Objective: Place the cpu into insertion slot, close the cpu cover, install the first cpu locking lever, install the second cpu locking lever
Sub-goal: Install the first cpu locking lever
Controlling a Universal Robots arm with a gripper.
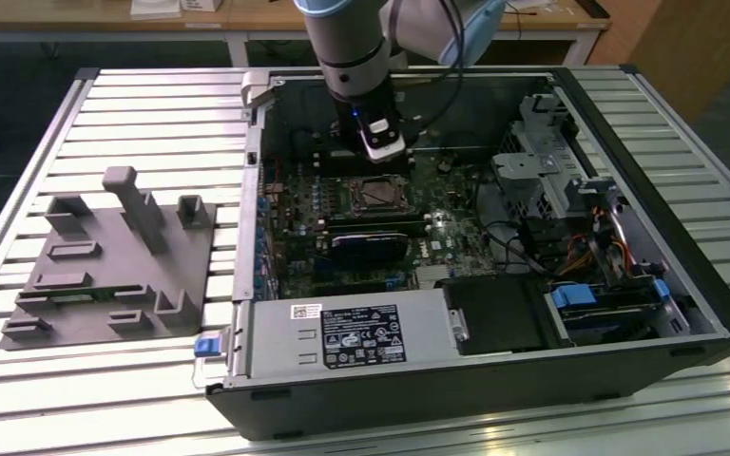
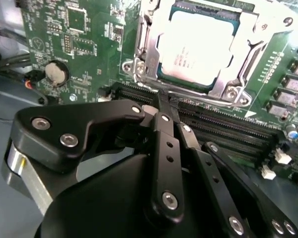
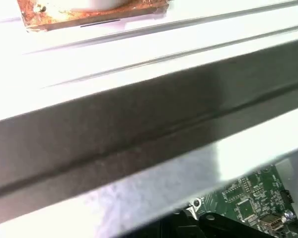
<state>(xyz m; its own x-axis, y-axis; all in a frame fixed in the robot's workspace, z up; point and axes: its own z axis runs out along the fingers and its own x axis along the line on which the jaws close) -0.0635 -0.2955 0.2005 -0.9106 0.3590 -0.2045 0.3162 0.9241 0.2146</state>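
I see one cpu (image 2: 198,47) seated in the insertion slot (image 2: 154,87), one cpu cover (image 2: 238,69) lying closed over its edges. My tool (image 2: 162,99) sits just near of the socket, fingers pressed together, holding nothing. Risk, as I judge it: the fingertips touch or nearly touch the socket's near edge beside the memory slots (image 2: 223,131); a slip could scrape them. Two slots counted.
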